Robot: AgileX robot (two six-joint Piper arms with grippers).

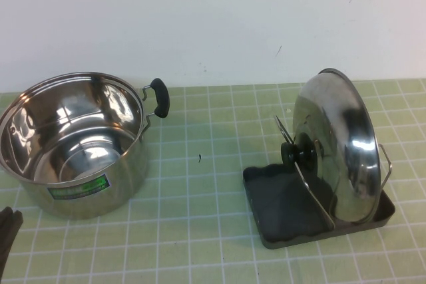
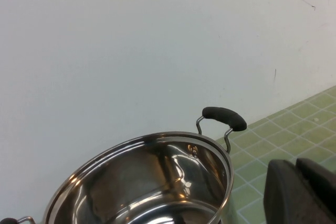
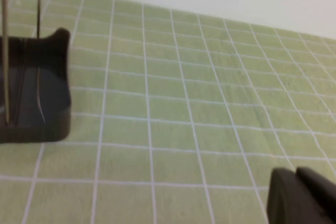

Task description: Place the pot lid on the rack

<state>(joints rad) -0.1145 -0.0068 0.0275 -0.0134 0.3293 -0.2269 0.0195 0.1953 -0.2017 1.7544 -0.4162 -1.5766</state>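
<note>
The pot lid, shiny steel with a black knob, stands on edge in the rack, leaning between the silver wire loops of the dark grey tray. No gripper touches it. My left gripper is at the table's front left, beside the pot, and in the left wrist view its fingers are pressed together and empty. My right gripper is out of the high view; its fingers are shut and empty, low over the green tiles, apart from the tray corner.
The open steel pot with black handles and a green label stands at the left; it also shows in the left wrist view. A white wall runs behind the green tiled table.
</note>
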